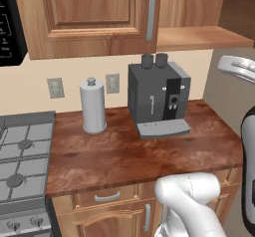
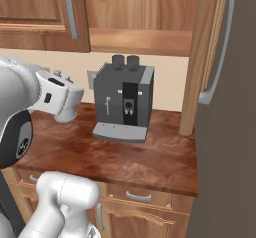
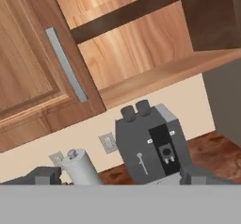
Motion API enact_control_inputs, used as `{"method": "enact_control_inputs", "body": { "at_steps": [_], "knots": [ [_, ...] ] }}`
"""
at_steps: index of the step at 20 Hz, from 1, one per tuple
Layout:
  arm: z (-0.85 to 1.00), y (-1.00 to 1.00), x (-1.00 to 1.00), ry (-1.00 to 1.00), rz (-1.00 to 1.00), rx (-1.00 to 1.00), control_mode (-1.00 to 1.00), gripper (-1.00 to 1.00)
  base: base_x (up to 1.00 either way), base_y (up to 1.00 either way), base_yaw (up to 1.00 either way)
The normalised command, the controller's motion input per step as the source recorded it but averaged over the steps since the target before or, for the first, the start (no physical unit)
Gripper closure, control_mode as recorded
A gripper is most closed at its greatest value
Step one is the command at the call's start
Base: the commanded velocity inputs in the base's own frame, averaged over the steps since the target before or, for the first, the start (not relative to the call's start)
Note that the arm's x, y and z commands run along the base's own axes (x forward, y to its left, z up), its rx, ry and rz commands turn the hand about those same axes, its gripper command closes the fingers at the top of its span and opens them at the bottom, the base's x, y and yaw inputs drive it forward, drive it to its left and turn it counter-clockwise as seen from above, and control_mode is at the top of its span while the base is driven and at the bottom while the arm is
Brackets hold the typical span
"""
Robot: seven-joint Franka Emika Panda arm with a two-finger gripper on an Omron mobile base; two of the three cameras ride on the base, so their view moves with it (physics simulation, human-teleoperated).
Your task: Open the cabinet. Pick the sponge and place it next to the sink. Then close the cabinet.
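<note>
The cabinet (image 1: 89, 12) hangs over the counter. Its left door (image 3: 28, 63) is shut, with a long grey bar handle (image 3: 66, 63). The right door (image 2: 202, 57) stands swung out, edge-on at the right in the right base view. The open half (image 2: 140, 7) shows bare wood and a shelf (image 3: 141, 6); no sponge can be seen inside from these angles. The sink is out of view. My gripper (image 3: 120, 176) is open with nothing between its fingertips (image 3: 44, 175), and it points up at the cabinet from in front of the counter.
A dark grey coffee machine (image 1: 157, 99) stands on the reddish-brown counter (image 1: 124, 156), beside a paper towel roll (image 1: 93, 106). A gas stove (image 1: 22, 166) lies at the left under a black microwave (image 1: 10, 27). A grey wall (image 2: 230, 157) closes the right side.
</note>
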Motion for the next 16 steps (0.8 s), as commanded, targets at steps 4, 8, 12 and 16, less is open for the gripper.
{"method": "enact_control_inputs", "body": {
  "at_steps": [4,8,12,16],
  "knots": [
    [0.47,0.03,-0.33,0.04,0.09,-0.10,-1.00,-1.00,0.00,0.00,0.00],
    [0.14,0.10,-0.15,0.21,0.11,-0.18,-1.00,-1.00,0.00,0.00,0.00],
    [-0.13,0.27,0.00,0.20,0.09,-0.16,-1.00,-1.00,0.00,0.00,0.00],
    [-0.27,0.37,0.01,0.05,0.08,-0.02,-1.00,-1.00,0.00,0.00,0.00]
  ]
}}
